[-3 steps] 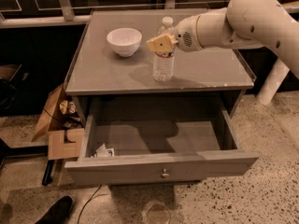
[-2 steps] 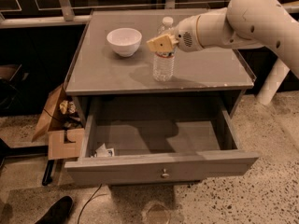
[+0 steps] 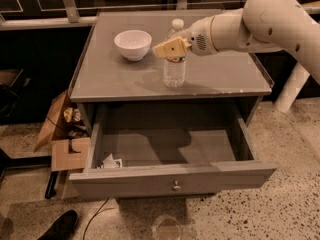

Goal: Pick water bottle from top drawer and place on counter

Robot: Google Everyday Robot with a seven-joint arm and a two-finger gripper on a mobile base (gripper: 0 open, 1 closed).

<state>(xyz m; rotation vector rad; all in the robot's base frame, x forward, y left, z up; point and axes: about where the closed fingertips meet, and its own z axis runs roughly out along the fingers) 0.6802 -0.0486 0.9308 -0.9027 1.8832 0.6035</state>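
Observation:
The water bottle [image 3: 174, 66] stands upright on the counter [image 3: 115, 74], near its front middle; it is clear with a white cap and a red-marked label band. My gripper [image 3: 171, 47], tan at the tip of the white arm [image 3: 260, 24], reaches in from the right and sits at the bottle's upper part, just below the cap, covering its shoulder. The top drawer [image 3: 170, 180] is pulled wide open below the counter, its knob [image 3: 176, 186] at the front centre. Only a small crumpled wrapper [image 3: 110, 162] lies in the drawer's front left corner.
A white bowl [image 3: 132, 44] stands on the counter to the left of the bottle. An open cardboard box [image 3: 62, 134] with scraps sits on the floor to the left of the cabinet. A dark shoe [image 3: 57, 226] and a cable lie on the floor at the front left.

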